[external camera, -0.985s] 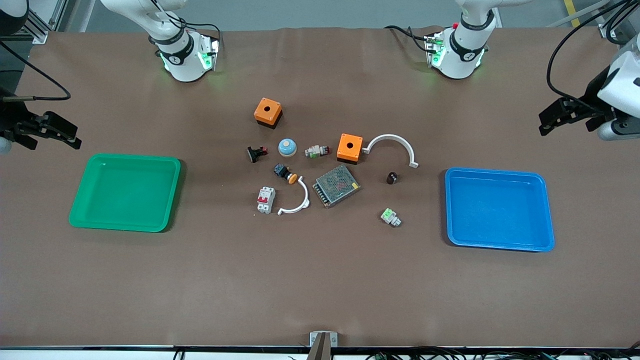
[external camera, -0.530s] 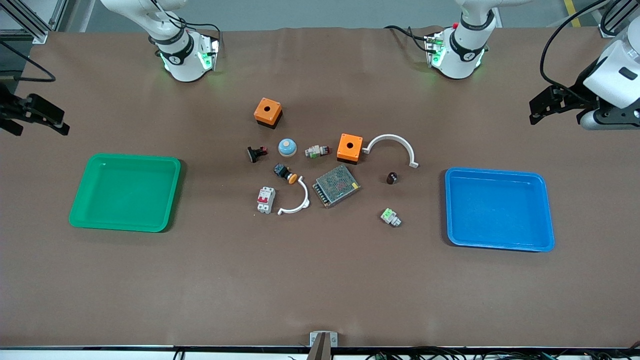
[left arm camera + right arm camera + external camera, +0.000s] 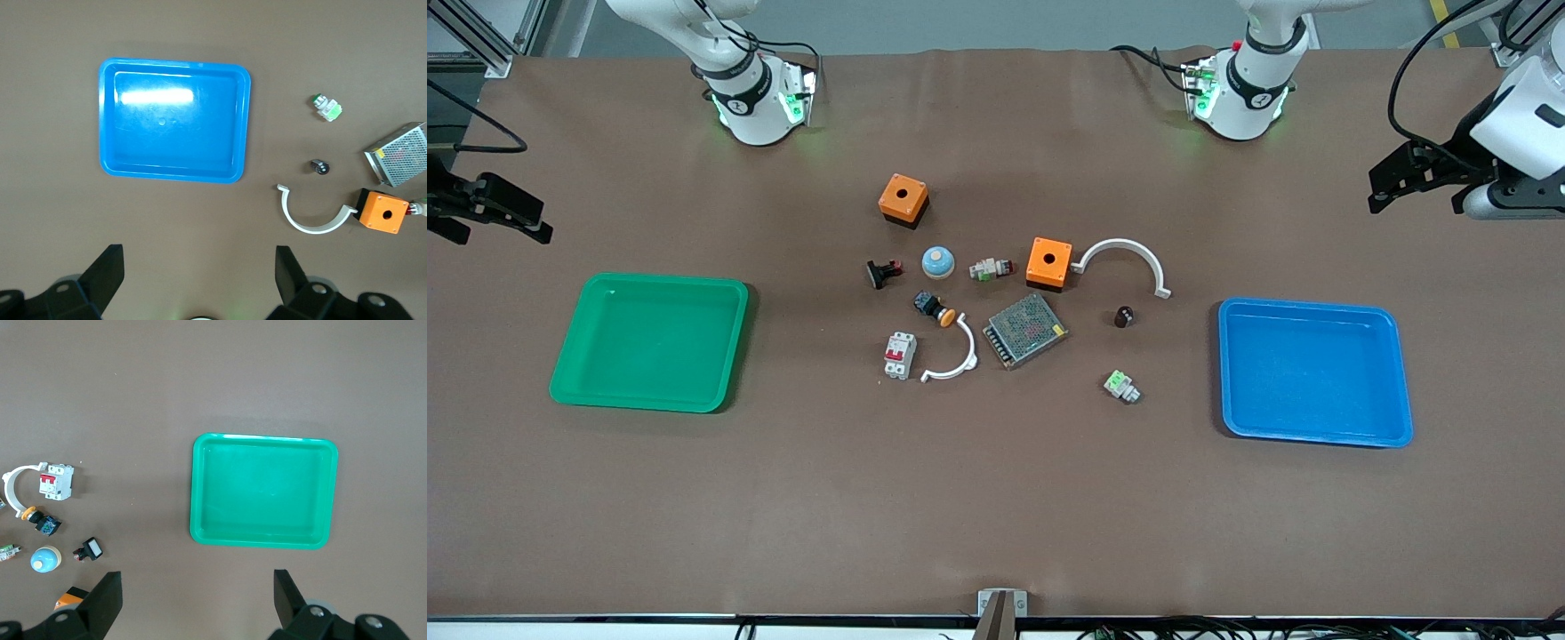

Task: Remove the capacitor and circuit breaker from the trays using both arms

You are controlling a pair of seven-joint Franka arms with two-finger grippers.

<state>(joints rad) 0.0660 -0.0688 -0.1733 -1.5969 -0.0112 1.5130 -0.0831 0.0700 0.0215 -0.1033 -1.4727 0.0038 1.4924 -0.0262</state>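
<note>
The capacitor (image 3: 1124,316), a tiny dark cylinder, stands on the table between the mesh box and the blue tray (image 3: 1396,373); it also shows in the left wrist view (image 3: 319,167). The breaker (image 3: 900,355), white-grey with a red toggle, lies beside a white arc; it also shows in the right wrist view (image 3: 55,482). My left gripper (image 3: 1416,204) is open and empty, high over bare table by the blue tray (image 3: 107,120). My right gripper (image 3: 500,233) is open and empty, high over bare table by the green tray (image 3: 569,373).
Two orange boxes (image 3: 903,199) (image 3: 1048,262), two white arcs (image 3: 1129,258) (image 3: 956,360), a mesh power supply (image 3: 1025,330), a blue-domed part (image 3: 938,261), a black-and-red switch (image 3: 883,272), an orange-capped push-button (image 3: 934,308) and a green-faced part (image 3: 1120,386) cluster mid-table.
Both grippers have shifted a little toward the bases' side of the table, still open. Nothing on the table has moved.
</note>
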